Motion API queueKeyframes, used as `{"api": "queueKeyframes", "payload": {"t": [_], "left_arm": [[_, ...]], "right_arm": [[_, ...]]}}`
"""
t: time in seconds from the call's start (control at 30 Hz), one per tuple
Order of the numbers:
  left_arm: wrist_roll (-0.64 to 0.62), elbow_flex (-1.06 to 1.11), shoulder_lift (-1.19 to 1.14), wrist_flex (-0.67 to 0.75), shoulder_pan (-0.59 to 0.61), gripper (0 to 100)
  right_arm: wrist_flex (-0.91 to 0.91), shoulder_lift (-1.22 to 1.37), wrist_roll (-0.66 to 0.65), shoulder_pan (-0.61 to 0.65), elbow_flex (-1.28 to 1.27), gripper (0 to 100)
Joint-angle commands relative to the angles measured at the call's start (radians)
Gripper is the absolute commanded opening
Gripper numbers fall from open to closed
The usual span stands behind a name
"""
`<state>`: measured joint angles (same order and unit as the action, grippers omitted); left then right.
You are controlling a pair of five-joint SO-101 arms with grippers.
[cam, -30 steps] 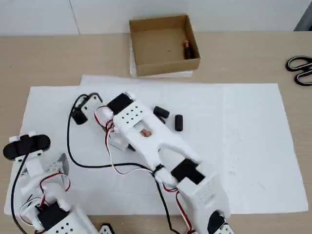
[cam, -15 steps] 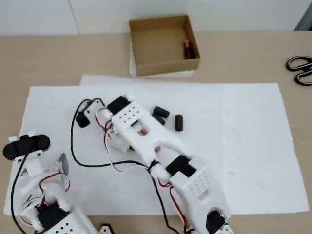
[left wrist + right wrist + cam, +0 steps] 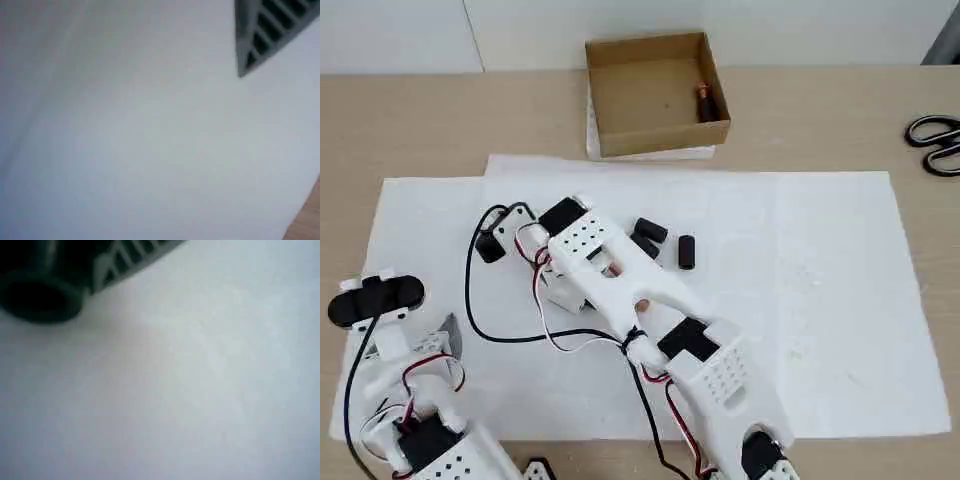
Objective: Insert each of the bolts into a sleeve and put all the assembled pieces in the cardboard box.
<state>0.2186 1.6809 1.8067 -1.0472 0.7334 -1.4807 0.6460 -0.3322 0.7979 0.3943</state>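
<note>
The cardboard box (image 3: 620,110) stands at the back of the table with one assembled piece (image 3: 704,102) lying against its right wall. Two black sleeves (image 3: 651,231) (image 3: 687,251) lie on the white paper (image 3: 820,300), and a third (image 3: 642,246) is partly under my right arm. That arm stretches from the front edge toward the middle left, its gripper (image 3: 560,290) low over the paper and mostly covered by the wrist. A black sleeve (image 3: 40,295) sits right against the ridged part of my right gripper (image 3: 130,257). My left gripper (image 3: 445,338) rests at the front left above bare paper (image 3: 150,140).
Black scissors (image 3: 938,143) lie at the table's right edge. Cables (image 3: 470,290) loop across the paper left of the right wrist. A flat white sheet (image 3: 592,140) sticks out from under the box. The right half of the paper is open room.
My right arm has folded lower over the paper and its wrist has shifted slightly left. The left arm and the sleeves have not moved.
</note>
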Motion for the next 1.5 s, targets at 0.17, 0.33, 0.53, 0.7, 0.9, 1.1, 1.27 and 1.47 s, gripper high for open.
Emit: {"api": "queueKeyframes", "payload": {"t": [0.17, 0.33, 0.53, 0.7, 0.9, 1.1, 1.27, 1.47], "left_arm": [[0.003, -0.002, 0.012, -0.003, 0.003, 32], [0.003, -0.002, 0.012, -0.003, 0.003, 32], [0.003, -0.002, 0.012, -0.003, 0.003, 32], [0.003, -0.004, 0.012, -0.003, 0.002, 32], [0.003, -0.005, 0.012, -0.003, 0.000, 32], [0.002, -0.081, 0.012, -0.003, 0.000, 32], [0.021, -0.252, -0.009, -0.064, -0.072, 32], [-0.021, -0.519, -0.287, -0.106, -0.170, 32]], "right_arm": [[0.005, 0.010, -0.005, -0.002, 0.006, 0.7], [-0.061, -0.036, 0.002, -0.002, 0.054, 0.3], [-0.203, -0.177, 0.002, -0.025, 0.199, 0.3], [-0.237, -0.292, 0.080, -0.137, 0.235, 0.3], [-0.239, -0.334, 0.247, -0.433, 0.226, 0.3], [-0.237, -0.263, 0.328, -0.664, 0.141, 0.3], [-0.237, -0.194, 0.356, -0.746, 0.138, 0.3], [-0.236, -0.091, 0.354, -0.766, 0.138, 0.3]]}}
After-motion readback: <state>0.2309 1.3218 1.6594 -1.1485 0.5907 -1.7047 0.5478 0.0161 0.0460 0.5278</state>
